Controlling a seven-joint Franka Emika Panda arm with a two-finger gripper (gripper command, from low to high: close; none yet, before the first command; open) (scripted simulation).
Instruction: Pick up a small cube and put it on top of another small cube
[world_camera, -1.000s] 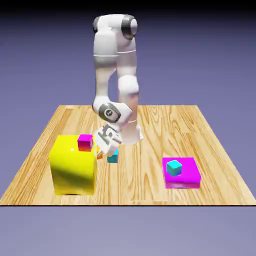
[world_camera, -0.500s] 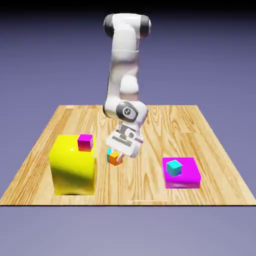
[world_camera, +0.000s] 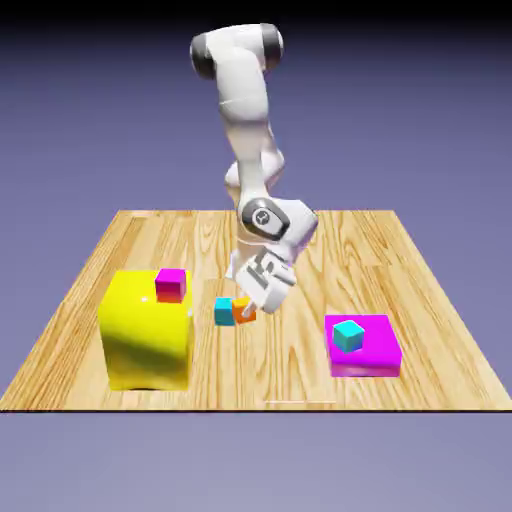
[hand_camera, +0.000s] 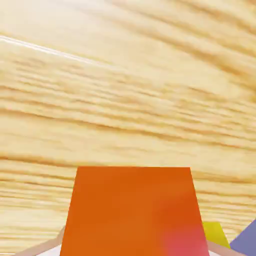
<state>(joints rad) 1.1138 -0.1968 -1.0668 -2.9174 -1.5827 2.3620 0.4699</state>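
"Near the middle of the table (world_camera: 310, 280), in the exterior view, what do you see, please?"

"I see the orange cube (world_camera: 243, 313). It is small and plain, without any marking. The gripper (world_camera: 247, 307) is pinching it between its two fingers."

"How does this cube look from the hand view?"

"It looks very large there, at six o'clock. Its upper edge is straight and almost level, and its sides spread apart toward the bottom. The colour is deep orange, quite even, but toward five o'clock on the face it becomes a soft, pinkish red."

"And where is the teal cube (world_camera: 224, 312)?"

"In the exterior view, it is at nine o'clock from the orange one, just beside it. If they are touching, I cannot tell. Its colour is plain also, and its size is similar."

"Are there other things around?"

"Yes. The big yellow cube (world_camera: 148, 340) is at eight o'clock from the orange cube, and a small magenta cube (world_camera: 171, 284) sits on it, toward one o'clock. At four o'clock is a flat magenta block (world_camera: 372, 357), which carries a second teal cube (world_camera: 348, 336)."

"So the orange cube is not on top of the teal one?"

"Correct, it is beside."
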